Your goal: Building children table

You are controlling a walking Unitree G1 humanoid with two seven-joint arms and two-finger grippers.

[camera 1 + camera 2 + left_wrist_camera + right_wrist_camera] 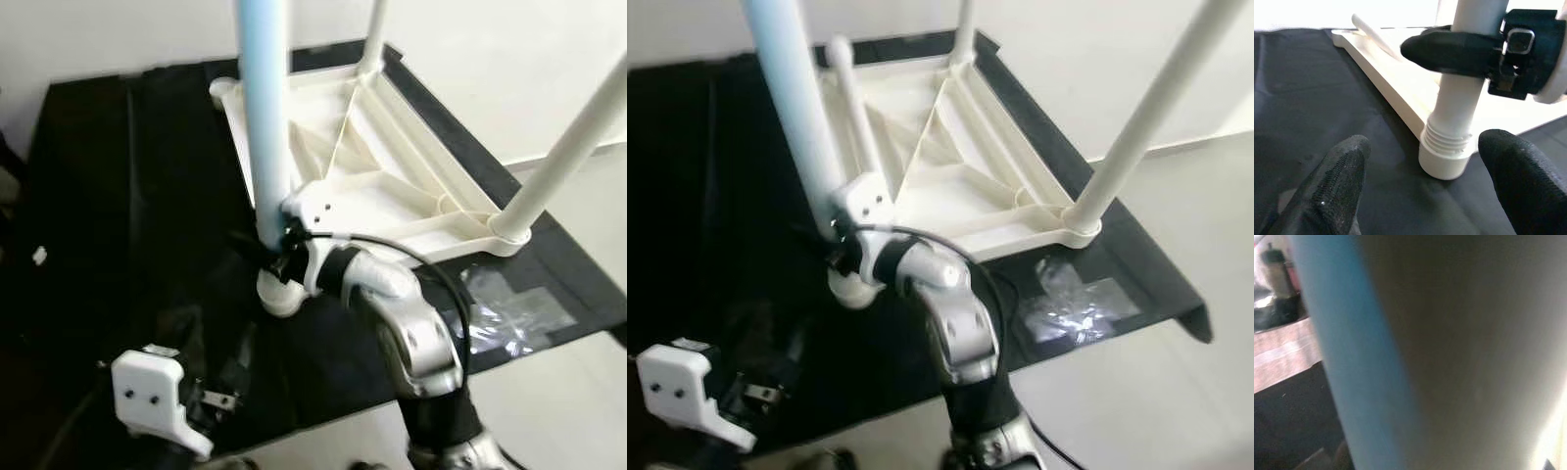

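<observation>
A white plastic children's tabletop (392, 176) lies upside down, ribbed underside up, on a black cloth-covered desk (118, 196). The right gripper (279, 245) has its black fingers (1449, 49) clamped around a pale blue plastic table leg (265, 108), just above that leg's threaded white end. The end sits in the round white corner socket (1444, 159) at the tabletop's near corner, directly below the fingers. The left gripper (1420, 186) hovers low over the black cloth, fingers spread apart, with the socket just beyond them and between their tips. Two white plastic legs (573, 147) stand upright in the right-hand corners of the tabletop, beyond the right fingers. A crumpled clear plastic bag (1073, 308) lies on the cloth beside the right arm. Past the desk edge are a pale floor (588, 392) and a plain white wall (118, 34).
</observation>
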